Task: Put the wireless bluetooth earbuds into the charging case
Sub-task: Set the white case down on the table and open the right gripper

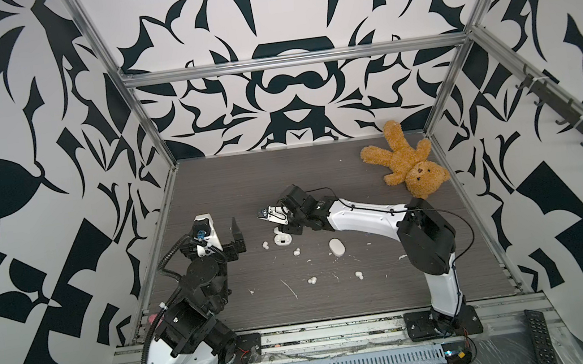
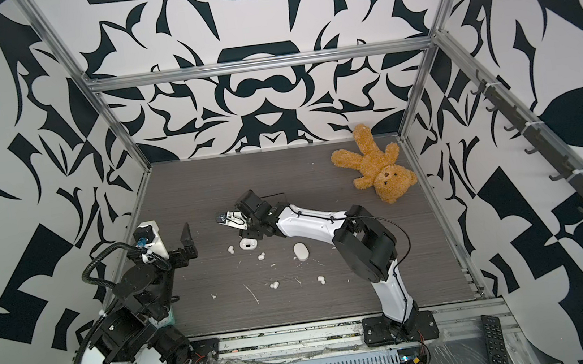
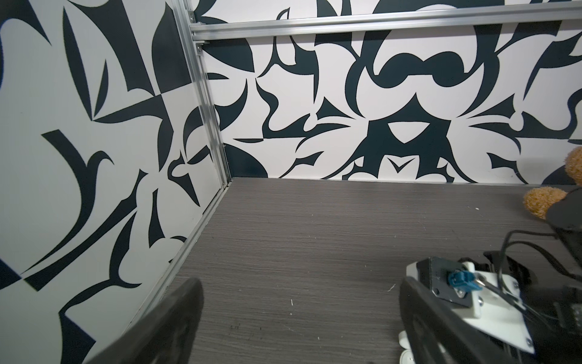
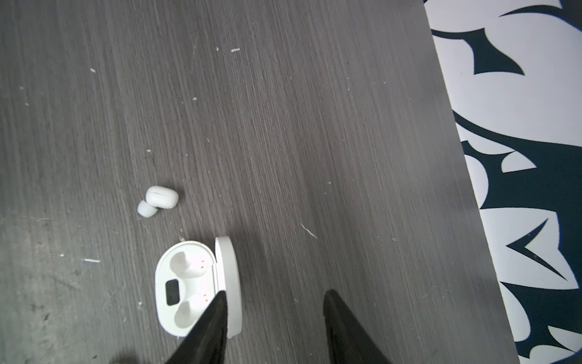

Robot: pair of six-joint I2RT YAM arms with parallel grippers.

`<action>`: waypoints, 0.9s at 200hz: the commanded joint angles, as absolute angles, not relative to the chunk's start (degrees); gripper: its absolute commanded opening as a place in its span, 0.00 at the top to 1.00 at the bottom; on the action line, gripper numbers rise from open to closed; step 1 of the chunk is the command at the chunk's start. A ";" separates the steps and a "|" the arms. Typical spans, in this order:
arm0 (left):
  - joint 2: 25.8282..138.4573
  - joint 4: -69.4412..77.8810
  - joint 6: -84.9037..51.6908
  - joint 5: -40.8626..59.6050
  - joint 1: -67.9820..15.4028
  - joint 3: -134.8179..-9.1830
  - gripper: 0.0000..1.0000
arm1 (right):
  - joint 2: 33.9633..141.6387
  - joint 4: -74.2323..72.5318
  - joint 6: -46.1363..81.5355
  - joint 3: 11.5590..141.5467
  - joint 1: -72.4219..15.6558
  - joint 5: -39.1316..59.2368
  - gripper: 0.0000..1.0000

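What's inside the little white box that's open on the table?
Inside the open charging case, both earbud pockets are empty. Between them sits a small black rectangle, with gold pins beside each pocket. A finger of the right end effector hides part near the lid.

teddy bear (image 1: 406,163): face up, far right corner; remote control (image 1: 539,335): front right ledge; white flecks (image 1: 290,288): on table (image 1: 244,181)

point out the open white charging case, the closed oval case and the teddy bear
open white plastic charging case (image 4: 162,283), right wrist view, rim of its base
closed white oval plastic case (image 1: 336,247), in a top view, its top
brown plush teddy bear (image 1: 403,157), in a top view, its belly
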State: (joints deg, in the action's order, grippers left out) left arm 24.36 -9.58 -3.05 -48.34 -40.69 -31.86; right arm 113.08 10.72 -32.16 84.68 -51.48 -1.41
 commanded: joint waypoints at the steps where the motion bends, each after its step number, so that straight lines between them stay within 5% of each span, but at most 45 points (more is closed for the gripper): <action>1: 27.50 -14.79 -4.48 -47.99 -40.34 -35.30 0.01 | 104.63 6.91 -26.19 80.60 -52.42 0.35 0.39; 49: 38.14 -39.17 -14.73 -42.76 -40.34 -50.69 0.01 | 95.19 2.97 -19.78 71.29 -56.51 -0.82 0.24; 65: 38.36 -40.70 -16.34 -41.64 -40.17 -50.87 0.01 | 92.12 1.46 -17.11 67.31 -57.74 -1.21 0.14; 95: 37.45 -38.50 -17.67 -41.00 -36.81 -46.48 0.01 | 87.29 0.90 -11.89 60.46 -59.65 -1.18 0.11; 120: 38.28 -39.71 -20.99 -36.96 -33.03 -45.27 0.01 | 84.72 2.04 -7.52 55.99 -61.35 -1.65 0.12; 180: 41.55 -48.59 -27.58 -33.28 -32.01 -46.09 0.01 | 85.97 1.73 -5.74 50.24 -62.51 -5.49 0.35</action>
State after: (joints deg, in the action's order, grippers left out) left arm 42.13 -43.68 -23.88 -34.02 -32.25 -46.09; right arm 85.89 3.11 -7.31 50.50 -62.17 -2.63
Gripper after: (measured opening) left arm 0.992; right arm 0.686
